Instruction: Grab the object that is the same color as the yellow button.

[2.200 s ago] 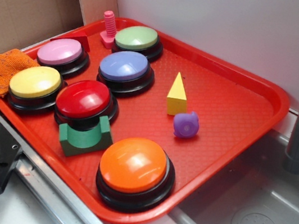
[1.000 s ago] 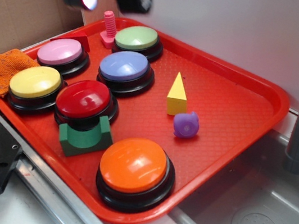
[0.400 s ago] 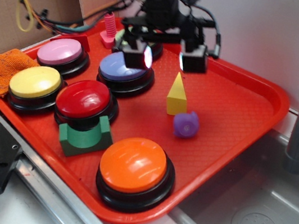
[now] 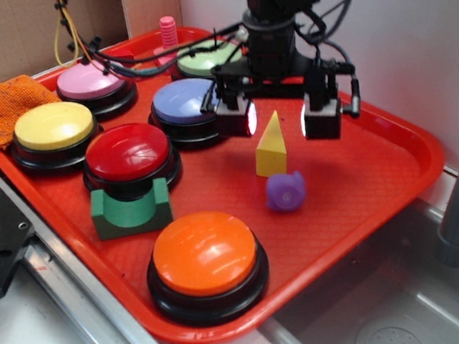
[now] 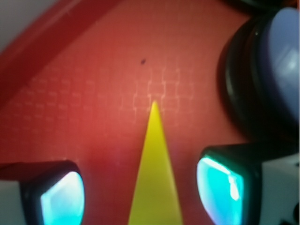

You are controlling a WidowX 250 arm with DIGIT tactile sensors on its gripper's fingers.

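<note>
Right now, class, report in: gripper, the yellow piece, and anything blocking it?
Gripper open, fingers either side of the yellow pyramid. Pyramid on its side on the red tray, not yet gripped. Purple toy close beside; nothing between the fingers.

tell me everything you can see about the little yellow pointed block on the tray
The yellow block is a small, smooth, solid-looking piece with a square base tapering to a sharp tip, matte and uniformly yellow. It lies on its side on the red tray, tip pointing away from the exterior camera, just behind the purple toy and to the right of the blue-purple button; whether it touches the toy is unclear. The open pincer hangs over it, one finger on each side of the tip, and the wrist view shows gaps on both sides, so nothing grips it.
</note>
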